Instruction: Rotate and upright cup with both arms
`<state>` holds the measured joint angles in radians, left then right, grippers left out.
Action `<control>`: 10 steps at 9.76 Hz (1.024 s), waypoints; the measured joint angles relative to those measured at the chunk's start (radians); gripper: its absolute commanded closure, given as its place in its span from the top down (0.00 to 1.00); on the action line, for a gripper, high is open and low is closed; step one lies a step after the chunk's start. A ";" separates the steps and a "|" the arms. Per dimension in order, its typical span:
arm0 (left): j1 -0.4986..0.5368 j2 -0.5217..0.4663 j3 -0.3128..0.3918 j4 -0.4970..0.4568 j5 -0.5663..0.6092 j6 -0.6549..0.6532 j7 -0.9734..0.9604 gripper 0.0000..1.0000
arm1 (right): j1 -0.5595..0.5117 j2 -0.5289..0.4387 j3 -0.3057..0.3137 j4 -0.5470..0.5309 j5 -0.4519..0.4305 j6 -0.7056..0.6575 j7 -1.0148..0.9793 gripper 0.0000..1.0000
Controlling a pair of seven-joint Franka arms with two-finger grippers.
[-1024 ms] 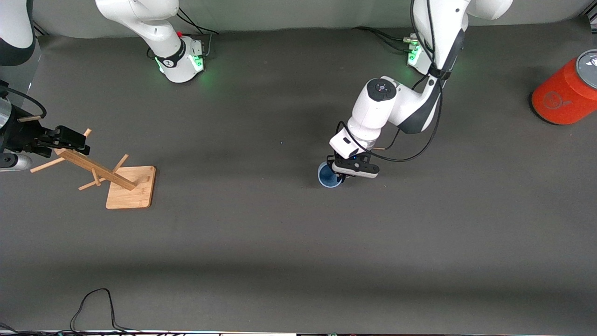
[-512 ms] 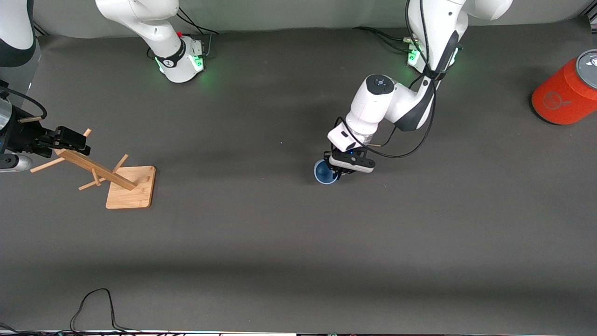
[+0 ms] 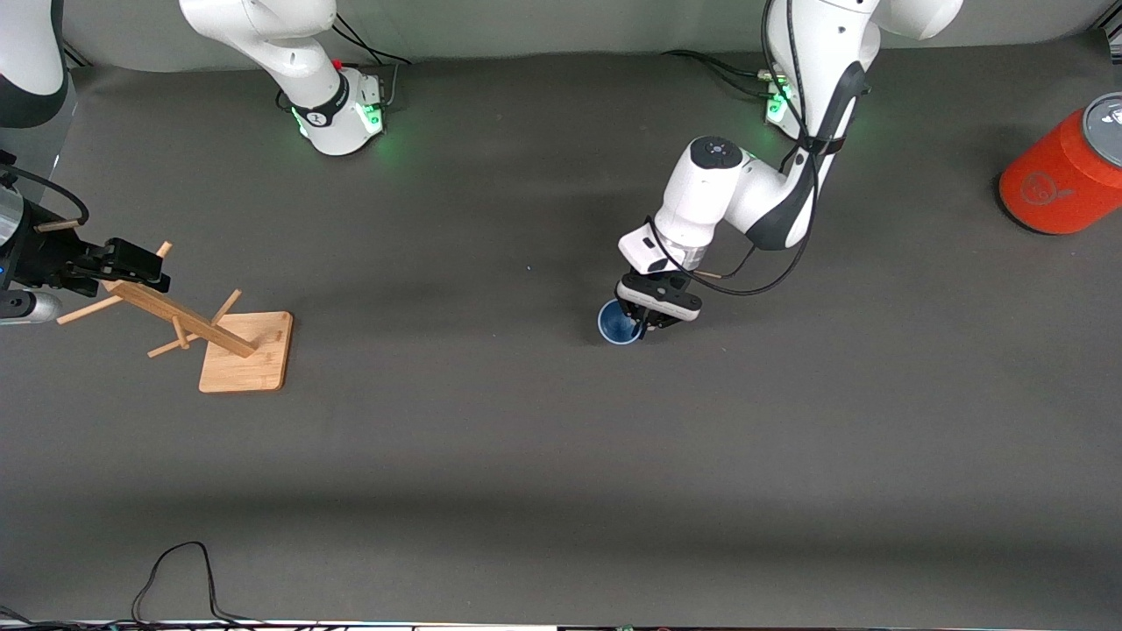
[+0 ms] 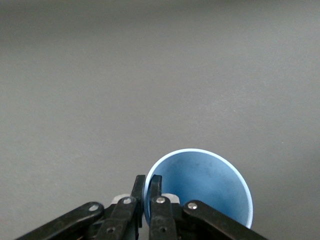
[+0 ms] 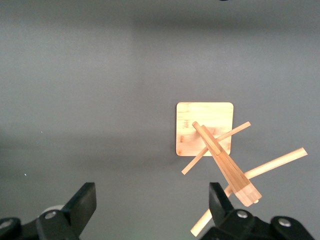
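Note:
The cup (image 3: 619, 322) is a small pale-blue tumbler in the middle of the table, with its mouth facing up. My left gripper (image 3: 642, 326) is shut on its rim. In the left wrist view one finger (image 4: 156, 187) is inside the cup (image 4: 205, 185) and the other is outside, pinching the wall at my left gripper (image 4: 146, 181). I cannot tell whether the cup's base touches the table. My right gripper (image 3: 131, 260) hangs open and empty over the top of a wooden rack at the right arm's end of the table. The right wrist view shows my right gripper (image 5: 151, 199) with its jaws wide apart.
The wooden peg rack (image 3: 250, 355) stands on a square base (image 5: 205, 127), its post and pegs rising toward the right gripper. A large orange can (image 3: 1061, 171) with a grey lid lies at the left arm's end. A black cable (image 3: 175, 570) loops near the front edge.
The left arm's wrist has shifted a little and carried the cup slightly with it. The right arm has not moved.

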<state>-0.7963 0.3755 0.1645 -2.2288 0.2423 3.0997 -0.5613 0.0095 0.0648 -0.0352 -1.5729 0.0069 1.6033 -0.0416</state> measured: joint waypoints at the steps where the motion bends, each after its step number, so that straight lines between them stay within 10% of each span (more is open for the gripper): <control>1: -0.057 0.010 0.059 -0.007 0.006 0.034 0.000 0.00 | 0.000 0.000 0.000 0.000 0.000 0.000 0.000 1.00; 5: -0.145 0.077 0.152 -0.045 0.005 0.220 -0.001 0.00 | 0.000 0.001 0.000 0.000 0.000 0.000 0.000 1.00; 6: -0.145 0.081 0.155 -0.050 0.002 0.239 -0.003 0.99 | 0.000 0.001 0.000 0.000 0.000 0.000 0.000 1.00; 10: -0.145 0.084 0.159 -0.050 -0.007 0.225 -0.028 1.00 | 0.000 0.003 0.000 0.000 0.000 0.000 0.000 1.00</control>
<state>-0.9417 0.4600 0.3237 -2.2786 0.2349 3.3243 -0.5897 0.0093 0.0677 -0.0355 -1.5732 0.0069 1.6033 -0.0416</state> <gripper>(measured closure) 0.463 0.000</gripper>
